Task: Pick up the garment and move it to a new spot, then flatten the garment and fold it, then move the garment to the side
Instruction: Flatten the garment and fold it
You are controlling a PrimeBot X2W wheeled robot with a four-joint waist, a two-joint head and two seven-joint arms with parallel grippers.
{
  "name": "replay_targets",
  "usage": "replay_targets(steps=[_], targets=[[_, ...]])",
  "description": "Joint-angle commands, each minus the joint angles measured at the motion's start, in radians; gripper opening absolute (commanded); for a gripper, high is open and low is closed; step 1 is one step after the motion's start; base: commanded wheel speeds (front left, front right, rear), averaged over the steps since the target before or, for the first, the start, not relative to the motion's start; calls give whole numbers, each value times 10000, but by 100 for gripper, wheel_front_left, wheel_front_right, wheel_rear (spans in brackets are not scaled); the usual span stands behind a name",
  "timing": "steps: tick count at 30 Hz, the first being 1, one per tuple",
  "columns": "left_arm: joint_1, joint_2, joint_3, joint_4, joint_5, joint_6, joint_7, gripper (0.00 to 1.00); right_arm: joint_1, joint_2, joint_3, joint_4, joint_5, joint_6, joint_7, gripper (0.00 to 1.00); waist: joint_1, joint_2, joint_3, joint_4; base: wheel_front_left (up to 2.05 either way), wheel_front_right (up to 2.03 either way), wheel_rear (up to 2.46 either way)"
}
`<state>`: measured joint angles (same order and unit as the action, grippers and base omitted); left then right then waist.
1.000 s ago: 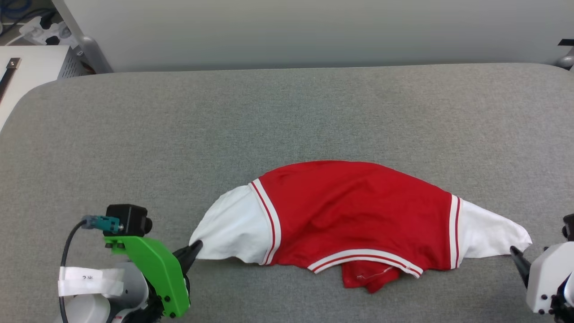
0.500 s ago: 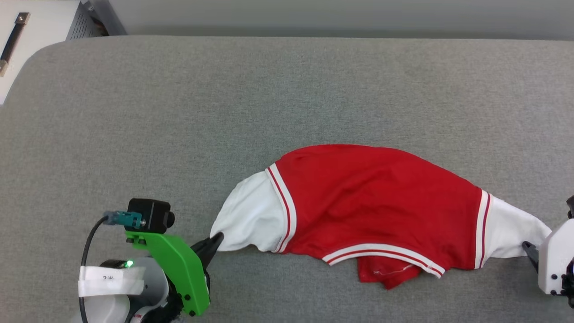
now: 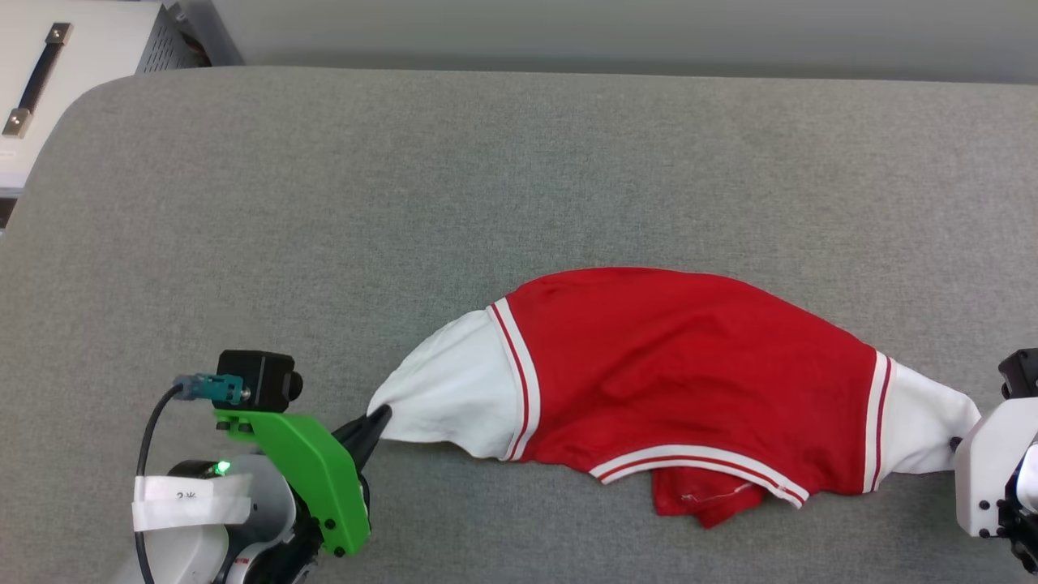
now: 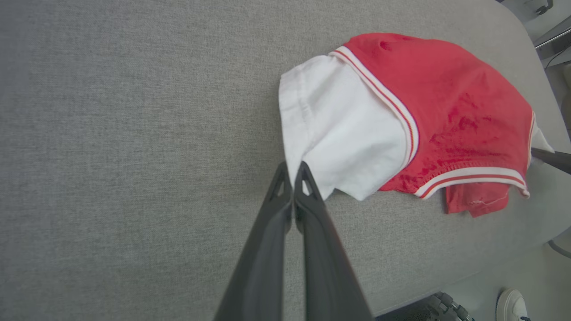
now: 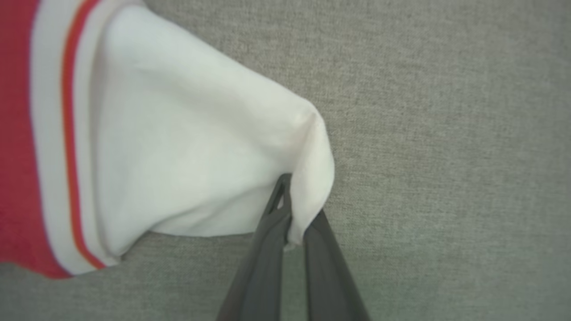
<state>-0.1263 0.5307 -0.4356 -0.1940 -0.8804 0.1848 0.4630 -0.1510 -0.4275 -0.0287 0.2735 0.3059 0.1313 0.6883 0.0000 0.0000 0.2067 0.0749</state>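
A strip of white tape (image 3: 191, 500) wrapped on the left arm (image 3: 174, 560) bore small dark handwriting; the first mark looked like a "2"; the mark after it was too small to read.

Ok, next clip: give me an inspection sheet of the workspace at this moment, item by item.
Surface: grey padded surface, rounded corners, no stains seen.
Job's things: garment, red with white sleeves, spread sideways near the front edge; a red part is bunched under the striped neckline.
Clutter: nothing seen.
Grippers: left gripper shut on the tip of one white sleeve; right gripper shut on the edge of the other sleeve.
Cables: black cable looping to the left wrist camera.
Surroundings: white cabinet with a dark handle at far left; pale wall behind; white shoe on the floor, seen in the left wrist view.
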Motion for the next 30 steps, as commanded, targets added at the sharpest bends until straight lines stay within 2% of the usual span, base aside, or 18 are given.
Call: replay_targets(steps=[1,8,16,22,30], targets=[[8,13,113,52,79,2,-118,0,140,23,65,240,89,-6,-13,0,0,0,-369,-162,0,0,0],[192,124,471,144,58,-38,-625,0,49,-402,78,-321,536,-6,-352,0,0,0,-1288,-463,0,0,0],[-157,707,1355,-350,85,-16,-1026,0,-647,-1037,-154,-2047,1827,-6,-457,0,0,0,-2181,-739,0,0,0],[-780,988,2110,-940,54,23,-1352,0,-1776,-1284,-191,-2668,2684,-6,-333,0,0,0,-2382,-899,0,0,0],[-1783,1348,2717,-1314,-46,-121,-1390,0,-2939,-1594,11,-2882,2794,-6,-844,0,0,0,-2416,-942,0,0,0]])
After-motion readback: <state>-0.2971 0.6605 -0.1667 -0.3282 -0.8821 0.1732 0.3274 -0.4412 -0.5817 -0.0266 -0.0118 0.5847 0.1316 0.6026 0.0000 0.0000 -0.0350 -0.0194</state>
